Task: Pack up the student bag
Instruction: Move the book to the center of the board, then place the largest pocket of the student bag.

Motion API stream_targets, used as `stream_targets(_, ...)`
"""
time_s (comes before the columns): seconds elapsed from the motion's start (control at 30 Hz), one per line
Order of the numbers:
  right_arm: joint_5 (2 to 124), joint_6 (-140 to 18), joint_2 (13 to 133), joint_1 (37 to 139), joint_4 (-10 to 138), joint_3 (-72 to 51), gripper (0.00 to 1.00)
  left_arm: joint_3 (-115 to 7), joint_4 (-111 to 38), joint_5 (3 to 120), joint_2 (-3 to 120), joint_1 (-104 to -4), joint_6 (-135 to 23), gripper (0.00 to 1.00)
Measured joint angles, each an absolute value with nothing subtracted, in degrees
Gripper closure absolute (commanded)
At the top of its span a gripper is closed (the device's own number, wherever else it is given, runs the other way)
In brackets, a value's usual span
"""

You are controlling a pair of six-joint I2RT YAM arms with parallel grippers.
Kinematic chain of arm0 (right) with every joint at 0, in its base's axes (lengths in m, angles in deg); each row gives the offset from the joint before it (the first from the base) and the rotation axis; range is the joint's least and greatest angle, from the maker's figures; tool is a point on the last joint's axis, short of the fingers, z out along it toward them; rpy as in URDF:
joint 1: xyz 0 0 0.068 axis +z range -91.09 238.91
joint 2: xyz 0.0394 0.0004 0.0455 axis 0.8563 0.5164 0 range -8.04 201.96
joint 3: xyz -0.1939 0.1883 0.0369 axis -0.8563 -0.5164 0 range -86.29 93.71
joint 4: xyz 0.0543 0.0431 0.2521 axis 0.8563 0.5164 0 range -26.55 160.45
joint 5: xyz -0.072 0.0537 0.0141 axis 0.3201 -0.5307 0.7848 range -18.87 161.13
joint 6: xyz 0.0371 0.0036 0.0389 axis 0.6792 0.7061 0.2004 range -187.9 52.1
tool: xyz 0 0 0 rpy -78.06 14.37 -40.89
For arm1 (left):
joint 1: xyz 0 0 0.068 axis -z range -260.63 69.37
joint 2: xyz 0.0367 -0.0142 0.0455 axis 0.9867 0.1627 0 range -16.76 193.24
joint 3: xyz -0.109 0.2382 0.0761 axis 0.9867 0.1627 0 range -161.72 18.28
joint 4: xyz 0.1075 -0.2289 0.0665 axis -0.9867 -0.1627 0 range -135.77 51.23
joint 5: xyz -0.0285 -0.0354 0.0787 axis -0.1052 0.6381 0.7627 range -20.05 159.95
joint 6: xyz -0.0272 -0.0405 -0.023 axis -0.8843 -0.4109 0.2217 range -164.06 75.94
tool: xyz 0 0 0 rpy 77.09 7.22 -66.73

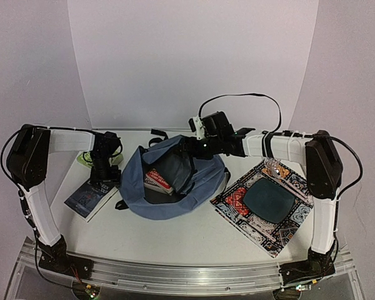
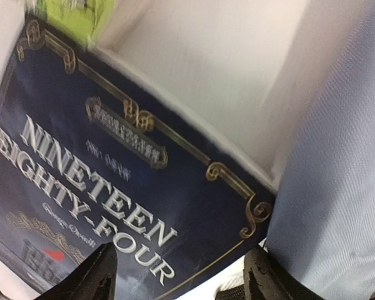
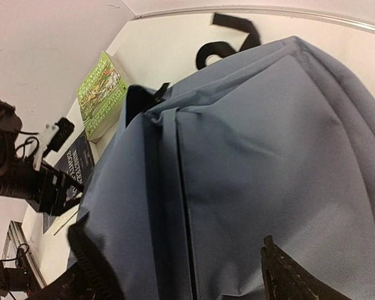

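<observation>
The slate-blue student bag (image 1: 175,187) lies in the middle of the table with its main compartment gaping, and a red book (image 1: 157,181) lies inside. My left gripper (image 1: 106,174) is open just above a dark blue "Nineteen Eighty-Four" book (image 1: 86,197). In the left wrist view the open gripper (image 2: 184,281) straddles that book's (image 2: 112,187) corner beside the bag's fabric (image 2: 337,175). My right gripper (image 1: 192,147) is at the bag's far rim. In the right wrist view that gripper (image 3: 187,275) is open over the bag's outer fabric (image 3: 256,162).
A green book (image 1: 84,158) lies behind the blue one, by the left wall; it also shows in the right wrist view (image 3: 103,94). A patterned cloth mat (image 1: 237,203) at the right carries a dark teal square (image 1: 270,199) and a clear pouch (image 1: 279,170).
</observation>
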State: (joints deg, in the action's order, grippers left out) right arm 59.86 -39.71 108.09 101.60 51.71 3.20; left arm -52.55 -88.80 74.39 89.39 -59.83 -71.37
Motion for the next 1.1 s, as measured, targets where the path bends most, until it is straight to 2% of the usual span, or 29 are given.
stream_targets(0.1, 59.2, -40.6, 108.0, 101.6, 51.7, 3.2, 0.12, -51.7, -87.4, 75.5, 88.6, -59.9, -70.4, 0.2)
stream_targets(0.23, 57.5, -41.8, 107.4, 101.6, 51.6, 3.2, 0.09, -46.2, -87.9, 76.3, 85.4, -59.4, -68.9, 0.2)
stream_targets(0.5, 53.8, -42.8, 104.3, 101.6, 49.4, 1.3, 0.07, -43.9, -90.3, 81.3, 84.4, -55.9, -65.6, 0.28)
stream_targets(0.67, 52.4, -43.0, 103.4, 101.6, 47.9, -0.2, 0.04, -44.3, -90.7, 85.7, 87.0, -52.9, -64.8, 0.42)
stream_targets(0.87, 52.0, -43.8, 102.2, 101.7, 47.6, -1.7, 0.03, -45.7, -92.0, 89.6, 89.3, -52.5, -64.9, 0.7)
stream_targets(1.1, 51.6, -44.6, 99.9, 101.7, 47.4, -2.5, 0.02, -46.1, -92.8, 91.1, 88.5, -51.7, -65.1, 0.94)
